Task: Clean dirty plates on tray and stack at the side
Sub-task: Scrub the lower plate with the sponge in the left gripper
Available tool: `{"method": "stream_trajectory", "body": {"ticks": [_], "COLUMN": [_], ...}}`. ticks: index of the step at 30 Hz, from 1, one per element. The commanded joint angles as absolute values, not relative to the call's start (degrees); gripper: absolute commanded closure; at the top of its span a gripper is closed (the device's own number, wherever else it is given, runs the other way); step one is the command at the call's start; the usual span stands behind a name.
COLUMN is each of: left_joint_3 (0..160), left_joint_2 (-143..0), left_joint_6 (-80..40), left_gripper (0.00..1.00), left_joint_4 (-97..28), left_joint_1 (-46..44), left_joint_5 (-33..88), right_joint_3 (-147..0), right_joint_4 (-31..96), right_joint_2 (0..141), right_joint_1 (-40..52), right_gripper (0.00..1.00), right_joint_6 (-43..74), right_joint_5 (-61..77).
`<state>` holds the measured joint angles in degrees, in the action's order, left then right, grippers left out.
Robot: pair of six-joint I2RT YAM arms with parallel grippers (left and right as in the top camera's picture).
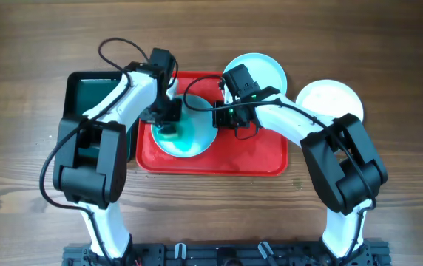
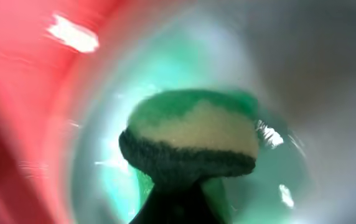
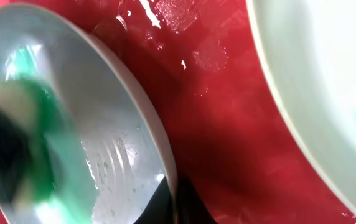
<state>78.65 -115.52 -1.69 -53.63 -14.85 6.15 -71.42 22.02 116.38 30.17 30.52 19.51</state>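
A pale turquoise plate (image 1: pixel 194 134) stands tilted on the red tray (image 1: pixel 256 159). My right gripper (image 1: pixel 224 118) is shut on its right rim; the wrist view shows the fingers (image 3: pixel 173 205) pinching the edge of the plate (image 3: pixel 109 124) over the wet tray (image 3: pixel 228 124). My left gripper (image 1: pixel 168 127) is shut on a yellow and dark green sponge (image 2: pixel 193 137), pressed against the green-smeared face of the plate (image 2: pixel 290 93). A second pale turquoise plate (image 1: pixel 263 72) lies at the tray's back right. A white plate (image 1: pixel 331 100) lies on the table to the right.
A smaller black tray (image 1: pixel 86 92) with a green inside sits left of the red tray. The second plate also shows at the right of the right wrist view (image 3: pixel 327 74). The wooden table (image 1: pixel 389 44) surrounds everything.
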Motion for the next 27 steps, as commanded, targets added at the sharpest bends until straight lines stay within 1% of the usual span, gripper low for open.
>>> {"method": "stream_trajectory", "body": {"ticks": [1,4,7,10,13,16,19,20,23,27], "left_joint_3": [76.4,76.4,76.4,76.4,76.4,76.4,76.4,76.4,76.4,76.4], "left_joint_2": [-118.2,-118.2,-118.2,-118.2,-118.2,-118.2,-118.2,-118.2,-118.2,-118.2], "left_joint_6": [16.3,16.1,16.0,11.7,3.6,-5.4,-17.4,-19.9,-21.3,-21.1], "left_gripper": [0.96,0.96,0.96,0.96,0.96,0.96,0.96,0.96,0.96,0.96], "left_joint_4": [-55.5,-52.6,-47.0,-41.2,-34.7,-31.0,-31.9,-33.2,-38.3,-47.0], "left_joint_1": [-16.0,-16.0,-16.0,-16.0,-16.0,-16.0,-15.9,-15.9,-16.0,-16.0], "left_joint_5": [28.3,28.3,28.3,27.0,18.8,4.7,-14.8,-19.0,-20.5,-15.5], "right_joint_3": [-71.7,-71.7,-71.7,-71.7,-71.7,-71.7,-71.7,-71.7,-71.7,-71.7], "right_joint_4": [22.1,22.1,22.3,22.5,22.5,22.5,22.5,22.5,22.5,22.4], "right_joint_2": [117.8,117.8,117.8,117.8,117.8,117.8,117.8,117.8,117.8,117.8], "right_joint_1": [30.2,30.2,30.0,29.9,29.9,29.9,29.9,29.9,29.9,29.9], "right_gripper": [0.96,0.96,0.96,0.96,0.96,0.96,0.96,0.96,0.96,0.96], "right_joint_6": [30.0,30.0,30.0,29.9,30.0,30.0,30.0,30.0,30.0,30.0], "right_joint_5": [21.1,21.6,22.0,22.0,22.0,22.0,22.0,22.0,22.0,22.0]}}
